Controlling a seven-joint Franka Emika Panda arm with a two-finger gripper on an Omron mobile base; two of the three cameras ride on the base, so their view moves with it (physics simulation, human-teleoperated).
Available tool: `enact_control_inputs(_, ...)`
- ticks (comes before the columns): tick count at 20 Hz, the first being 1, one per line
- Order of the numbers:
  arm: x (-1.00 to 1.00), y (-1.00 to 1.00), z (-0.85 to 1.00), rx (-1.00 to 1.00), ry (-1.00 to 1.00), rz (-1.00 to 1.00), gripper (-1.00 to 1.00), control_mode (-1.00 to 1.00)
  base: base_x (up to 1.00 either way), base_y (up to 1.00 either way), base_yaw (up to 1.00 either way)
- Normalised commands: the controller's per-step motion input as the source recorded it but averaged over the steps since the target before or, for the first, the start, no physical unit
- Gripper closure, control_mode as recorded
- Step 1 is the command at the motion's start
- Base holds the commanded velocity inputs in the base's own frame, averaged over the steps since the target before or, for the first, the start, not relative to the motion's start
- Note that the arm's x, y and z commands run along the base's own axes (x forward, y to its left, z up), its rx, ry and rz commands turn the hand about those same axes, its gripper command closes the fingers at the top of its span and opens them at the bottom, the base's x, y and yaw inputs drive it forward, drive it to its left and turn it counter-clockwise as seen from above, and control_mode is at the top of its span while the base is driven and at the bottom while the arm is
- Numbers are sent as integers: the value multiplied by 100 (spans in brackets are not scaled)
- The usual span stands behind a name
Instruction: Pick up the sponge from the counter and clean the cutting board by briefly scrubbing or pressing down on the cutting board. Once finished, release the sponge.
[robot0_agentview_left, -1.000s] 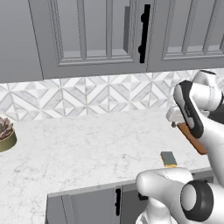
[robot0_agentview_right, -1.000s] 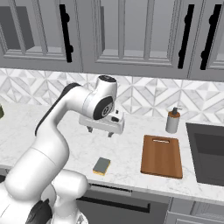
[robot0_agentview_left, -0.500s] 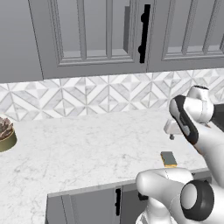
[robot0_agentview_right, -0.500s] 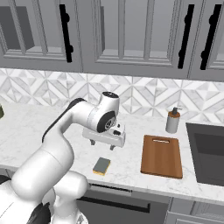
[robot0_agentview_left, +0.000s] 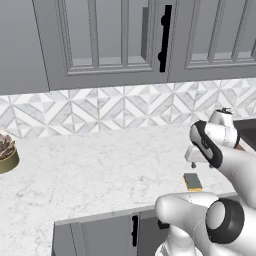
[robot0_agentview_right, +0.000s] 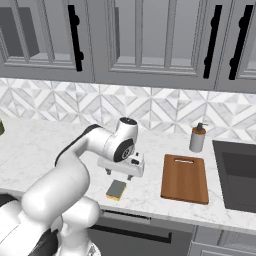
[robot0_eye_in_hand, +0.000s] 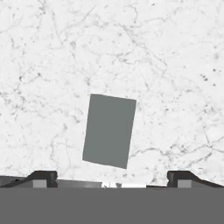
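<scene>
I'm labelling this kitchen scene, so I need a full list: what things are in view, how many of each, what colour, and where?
Sponge, small block with yellow body and dark grey-green top: one, on the counter near its front edge, under the gripper.
Cutting board, flat reddish-brown wooden slab: one, right of the sponge, apart from it.
Soap bottle, beige with dark pump: one, behind the board.
Bowl, olive-rimmed with dark contents: one, far left.
Sink, dark basin: one, far right.
Counter, white marble-look worktop: one.
Cabinets, grey with black handles: above the patterned backsplash.
Gripper, dark fingers on white arm: one, open, above the sponge.
</scene>
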Motion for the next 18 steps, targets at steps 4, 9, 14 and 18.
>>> enact_control_inputs(4,2,0,-39,0,0,0,-100,-100,0,0,0)
enact_control_inputs(9,0,2,-41,-1,1,0,-100,-100,0,0,0)
enact_control_inputs(14,0,6,-29,-1,4,0,-100,-100,0,0,0)
enact_control_inputs(18,0,7,-26,-1,4,0,-100,-100,0,0,0)
